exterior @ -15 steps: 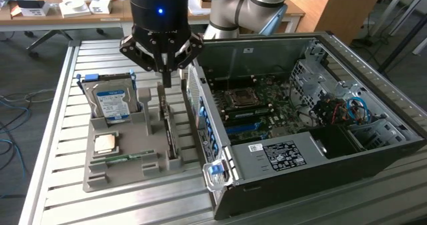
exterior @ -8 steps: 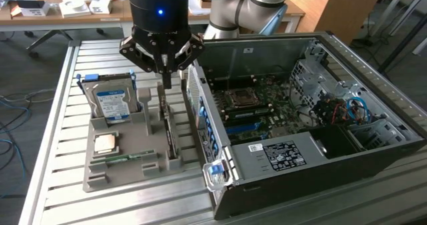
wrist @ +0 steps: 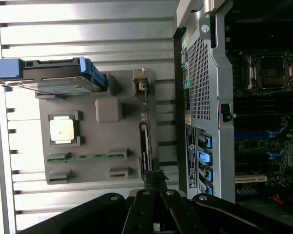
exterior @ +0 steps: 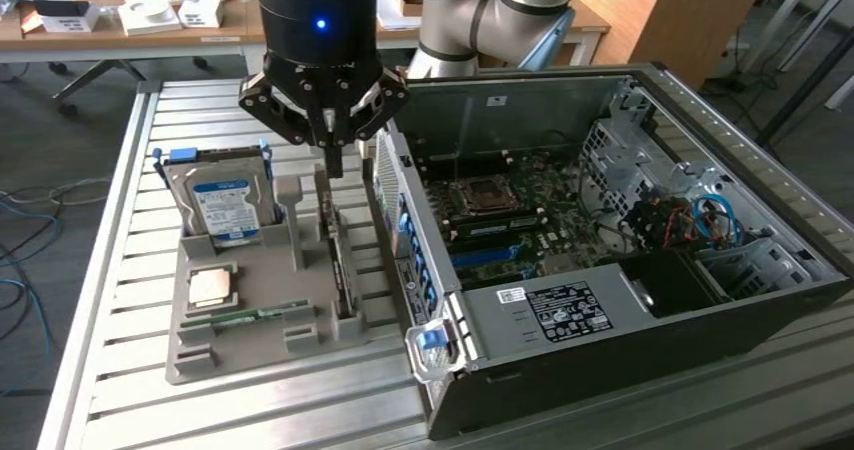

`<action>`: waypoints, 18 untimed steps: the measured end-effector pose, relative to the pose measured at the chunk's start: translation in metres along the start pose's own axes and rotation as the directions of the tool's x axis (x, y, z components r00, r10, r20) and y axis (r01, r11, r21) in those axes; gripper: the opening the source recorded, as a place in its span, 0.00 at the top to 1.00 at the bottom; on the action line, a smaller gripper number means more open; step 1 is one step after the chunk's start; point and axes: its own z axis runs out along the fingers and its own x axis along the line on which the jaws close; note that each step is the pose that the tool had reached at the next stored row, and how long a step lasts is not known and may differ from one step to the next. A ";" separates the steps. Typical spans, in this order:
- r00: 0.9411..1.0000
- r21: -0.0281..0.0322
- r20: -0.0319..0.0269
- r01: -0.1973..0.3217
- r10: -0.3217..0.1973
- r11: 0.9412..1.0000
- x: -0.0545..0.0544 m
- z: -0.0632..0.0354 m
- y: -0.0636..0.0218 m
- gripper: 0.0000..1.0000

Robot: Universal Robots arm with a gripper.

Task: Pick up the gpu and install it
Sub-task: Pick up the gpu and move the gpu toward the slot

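On the near part of the slatted table (exterior: 107,370) sits a grey tray (exterior: 200,362), with a green memory stick (exterior: 247,317) and a square processor chip (exterior: 211,288) in its near slots. Along the tray's side at the exterior view's right, the gpu (exterior: 342,270) stands on edge in its slot, running near to far, just beside the open computer case (exterior: 601,300). Farther back, at the exterior view's left, a hard drive (exterior: 227,205) leans in its holder. Above the tray's far end hangs the claw (exterior: 331,165), fingers pressed together on nothing, over the gpu's line and clear of it.
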 end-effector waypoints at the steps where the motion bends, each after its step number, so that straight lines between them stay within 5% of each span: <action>1: 1.000 0.000 0.000 0.000 0.000 1.000 0.000 0.0000 0.0000 0.89; 4: 1.000 0.000 0.000 0.000 0.000 1.000 0.000 0.0000 0.0000 0.84; 11: 1.000 0.000 0.000 0.000 0.000 1.000 0.000 0.0000 0.0000 0.53; 18: 1.000 -0.001 0.000 0.000 0.000 1.000 0.000 0.0042 -0.0002 0.53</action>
